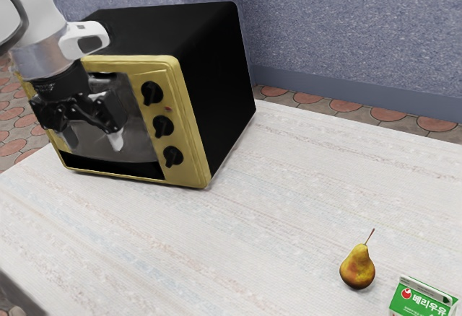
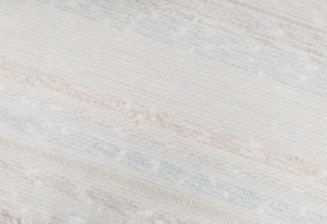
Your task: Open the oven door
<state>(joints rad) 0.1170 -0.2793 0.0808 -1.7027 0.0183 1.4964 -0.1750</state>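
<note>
The pale table (image 1: 289,186) holds a black-and-yellow oven (image 1: 216,78) (three dark knobs (image 1: 164,125)).

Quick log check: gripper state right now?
Gripper: open, its fingers apart in front of the oven, holding nothing.

The oven (image 1: 216,78) is a big black box with a yellow front. It sits upright on the white table (image 1: 274,179), at the exterior view's left. Three round black knobs (image 1: 164,125) go down its front. Next to them is the gray, shiny door (image 1: 137,141). Part of it is hidden, so I can't tell if it is all shut.
</note>
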